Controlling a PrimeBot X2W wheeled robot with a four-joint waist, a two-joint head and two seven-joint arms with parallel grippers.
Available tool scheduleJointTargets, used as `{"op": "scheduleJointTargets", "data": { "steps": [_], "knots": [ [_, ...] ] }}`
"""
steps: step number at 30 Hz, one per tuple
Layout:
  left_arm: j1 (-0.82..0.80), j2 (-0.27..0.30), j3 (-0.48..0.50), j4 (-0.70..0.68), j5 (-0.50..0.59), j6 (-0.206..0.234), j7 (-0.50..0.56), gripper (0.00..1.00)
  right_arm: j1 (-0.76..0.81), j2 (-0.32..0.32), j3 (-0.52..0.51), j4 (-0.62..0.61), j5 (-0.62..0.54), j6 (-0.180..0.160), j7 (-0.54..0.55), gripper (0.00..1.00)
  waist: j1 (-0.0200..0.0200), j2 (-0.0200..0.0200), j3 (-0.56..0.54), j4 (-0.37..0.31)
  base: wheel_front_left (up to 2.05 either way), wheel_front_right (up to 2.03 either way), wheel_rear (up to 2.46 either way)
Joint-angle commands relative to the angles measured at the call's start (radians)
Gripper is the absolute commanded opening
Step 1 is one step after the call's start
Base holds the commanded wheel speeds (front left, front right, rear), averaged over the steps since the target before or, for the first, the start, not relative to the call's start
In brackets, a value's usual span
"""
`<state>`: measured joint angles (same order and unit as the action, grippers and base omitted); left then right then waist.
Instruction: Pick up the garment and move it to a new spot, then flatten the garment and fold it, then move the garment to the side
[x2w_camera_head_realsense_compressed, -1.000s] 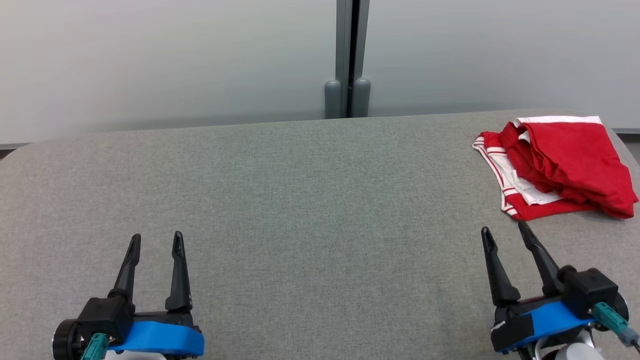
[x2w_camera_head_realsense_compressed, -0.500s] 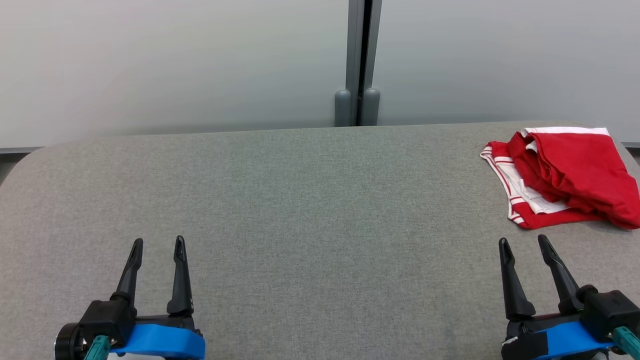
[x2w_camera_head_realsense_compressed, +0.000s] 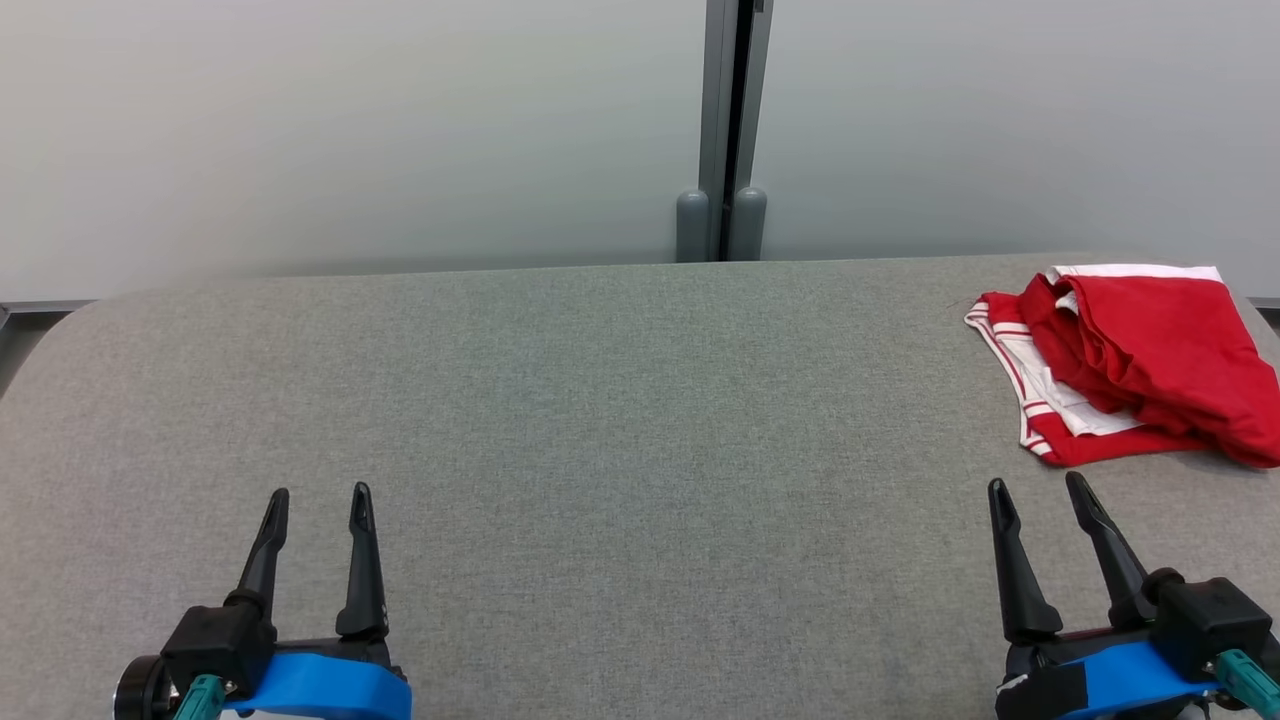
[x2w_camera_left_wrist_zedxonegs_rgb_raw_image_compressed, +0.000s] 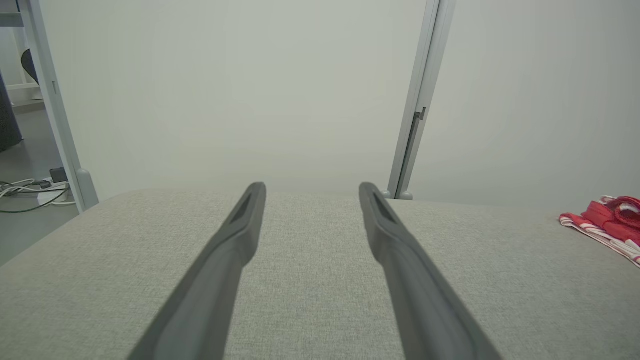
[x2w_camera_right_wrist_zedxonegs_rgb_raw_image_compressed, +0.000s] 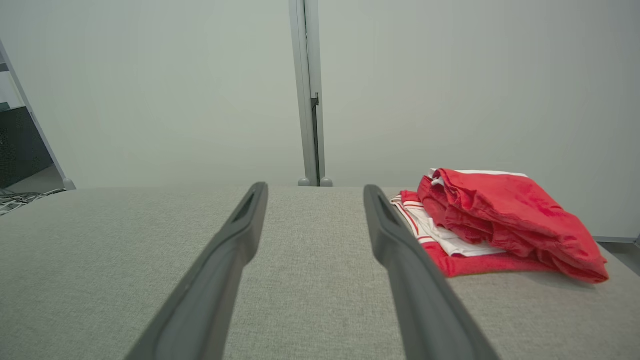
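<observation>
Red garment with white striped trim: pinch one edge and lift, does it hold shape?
Probably not: the red garment with white striped trim lies in soft bunched folds, so it would likely unfold and droop. Looks thin, so likely light. Pushed across the grey fabric-covered table, it would probably bunch rather than slide.

The head camera looks down from high up at the grey surface (x2w_camera_head_realsense_compressed: 620, 420). Each wrist camera sits low, close behind its own jaws, looking toward 12 o'clock at the wall (x2w_camera_left_wrist_zedxonegs_rgb_raw_image_compressed: 225, 100). All three see the red garment (x2w_camera_head_realsense_compressed: 1150, 350), at 2 o'clock from the head.
</observation>
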<state>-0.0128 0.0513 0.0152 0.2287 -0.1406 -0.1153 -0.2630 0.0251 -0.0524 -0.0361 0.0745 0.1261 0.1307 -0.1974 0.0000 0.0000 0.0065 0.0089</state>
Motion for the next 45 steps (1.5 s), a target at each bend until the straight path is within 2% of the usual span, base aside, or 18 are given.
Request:
{"op": "scheduleJointTargets", "data": {
  "steps": [1,10,11,16,30,45],
  "knots": [
    [0.005,-0.001,-0.001,0.004,0.0,0.003,-0.002,1.0,0.011,0.002,-0.001,-0.001,0.007,0.0,-0.001,1.0,0.0,0.0,0.001,-0.001,0.0,0.0,0.0],
    [-0.011,-0.001,0.0,0.018,0.015,0.01,-0.002,1.0,0.004,0.002,-0.004,0.013,0.016,0.0,-0.006,1.0,0.0,0.0,0.003,-0.003,0.0,0.0,0.0],
    [-0.001,0.0,0.001,0.021,0.008,0.005,0.001,0.0,0.0,0.001,-0.002,0.013,0.016,0.0,-0.002,0.0,0.0001,0.0,0.003,-0.003,0.0,0.0,0.0],
    [0.018,-0.003,0.005,0.067,-0.009,0.004,0.013,0.0,0.007,0.004,-0.001,0.055,0.034,0.0,0.004,0.0,0.0001,0.0,0.003,-0.003,0.0,0.0,0.0],
    [-0.005,-0.002,0.023,0.056,-0.282,0.0,0.082,0.0,-0.021,0.0,-0.012,0.076,0.309,0.0,0.059,0.0,0.0001,0.0,0.002,-0.003,0.0,0.0,0.0],
    [-0.026,-0.001,0.037,0.045,-0.529,-0.003,0.142,0.0,-0.047,-0.002,-0.024,0.094,0.555,0.0,0.109,0.0,0.0001,0.0,0.001,-0.004,0.0,0.0,0.0]
  ]
}}
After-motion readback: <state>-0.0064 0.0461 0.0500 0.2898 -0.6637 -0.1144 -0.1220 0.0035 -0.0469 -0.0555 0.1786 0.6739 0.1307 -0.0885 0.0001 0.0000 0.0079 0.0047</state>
